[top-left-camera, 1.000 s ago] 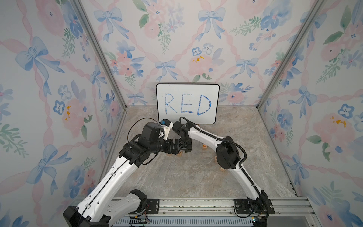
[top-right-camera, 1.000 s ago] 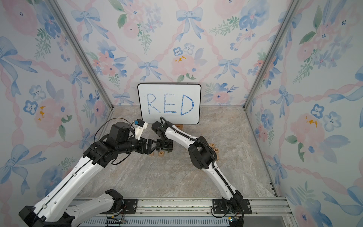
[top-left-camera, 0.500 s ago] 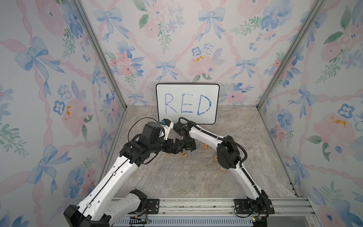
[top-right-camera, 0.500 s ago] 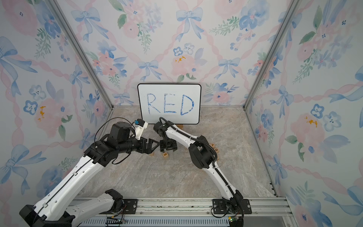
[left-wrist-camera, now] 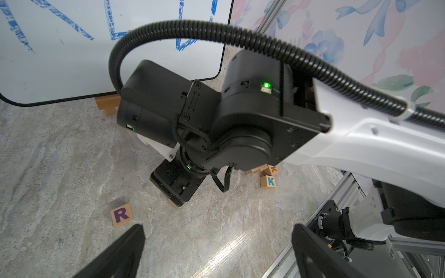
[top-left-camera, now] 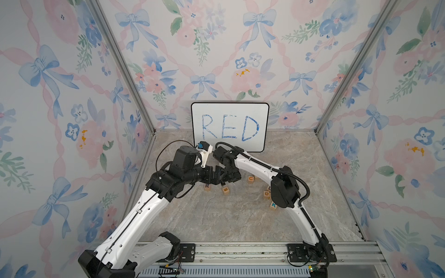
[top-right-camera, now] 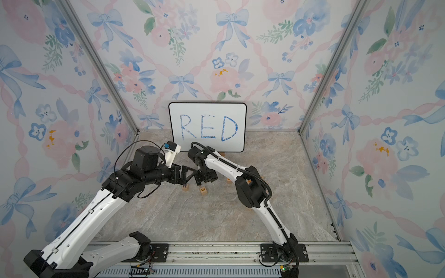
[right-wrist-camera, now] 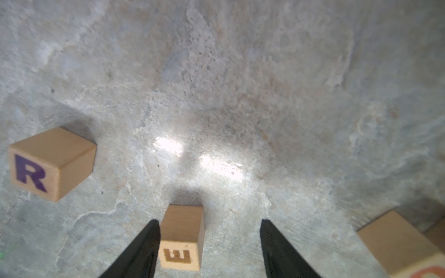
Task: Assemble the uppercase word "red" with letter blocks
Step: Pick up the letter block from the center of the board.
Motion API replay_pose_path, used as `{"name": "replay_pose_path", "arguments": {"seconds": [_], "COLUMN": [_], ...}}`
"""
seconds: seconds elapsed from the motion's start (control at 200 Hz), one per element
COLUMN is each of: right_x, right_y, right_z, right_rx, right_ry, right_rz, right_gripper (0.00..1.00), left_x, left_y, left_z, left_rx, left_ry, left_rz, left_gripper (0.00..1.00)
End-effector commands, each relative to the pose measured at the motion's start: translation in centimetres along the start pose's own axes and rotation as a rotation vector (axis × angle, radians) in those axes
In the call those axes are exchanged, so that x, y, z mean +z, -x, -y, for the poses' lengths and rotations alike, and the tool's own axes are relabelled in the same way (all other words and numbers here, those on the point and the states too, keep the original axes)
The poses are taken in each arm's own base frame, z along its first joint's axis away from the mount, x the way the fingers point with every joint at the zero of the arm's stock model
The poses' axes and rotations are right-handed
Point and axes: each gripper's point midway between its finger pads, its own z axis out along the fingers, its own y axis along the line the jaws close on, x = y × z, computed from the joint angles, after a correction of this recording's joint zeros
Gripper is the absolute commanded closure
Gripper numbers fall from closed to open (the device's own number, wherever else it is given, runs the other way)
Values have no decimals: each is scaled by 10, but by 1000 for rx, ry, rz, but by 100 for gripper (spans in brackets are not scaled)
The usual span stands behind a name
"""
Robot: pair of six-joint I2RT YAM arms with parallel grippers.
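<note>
While whiteboard [top-left-camera: 230, 127] stands at far wall, left gripper [left-wrist-camera: 216, 228] hangs spread wide, empty, nr R blk [left-wrist-camera: 121, 215] — right gripper [right-wrist-camera: 209, 223] has jaws apart either side of E blk [right-wrist-camera: 180, 240], just right of R blk. D blk [top-left-camera: 266, 193] well right, by K blk [top-left-camera: 273, 205].

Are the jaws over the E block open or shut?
Open: the right jaws straddle the E block, with a clear gap left beside one jaw.

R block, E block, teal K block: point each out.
R block [left-wrist-camera: 121, 215]: left wrist view, top face, on the purple letter.
E block [right-wrist-camera: 180, 255]: right wrist view, lettered face.
teal K block [left-wrist-camera: 268, 181]: left wrist view, lettered face.
</note>
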Motion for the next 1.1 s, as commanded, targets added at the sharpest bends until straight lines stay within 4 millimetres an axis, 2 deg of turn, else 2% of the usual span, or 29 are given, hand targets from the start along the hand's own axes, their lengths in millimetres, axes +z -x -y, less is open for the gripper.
{"name": "replay_pose_path", "arguments": {"seconds": [0.0,0.105,0.375,0.62,0.97,1.095], "right_x": [1,5,11,17,22,22], "right_y": [-19,-28,-32,-33,-34,-34], "right_z": [-5,-4,-8,-9,-11,-10], "right_rx": [-52,-61,-29,-4,15,24], "right_ry": [-52,-91,-73,-61,-38,-40], "right_rz": [-48,-70,-94,-107,-128,-132], "right_gripper": [33,35,39,49,50,61], "left_x": [-2,-2,-1,-1,-1,-2], "left_y": [1,0,-2,-3,-3,-2], "left_z": [0,0,0,0,0,0], "left_rx": [-11,-14,-18,-16,-15,-13], "left_ry": [-6,-7,-11,-12,-12,-12], "left_rz": [9,8,3,2,4,6], "left_gripper": [2,2,2,2,2,2]}}
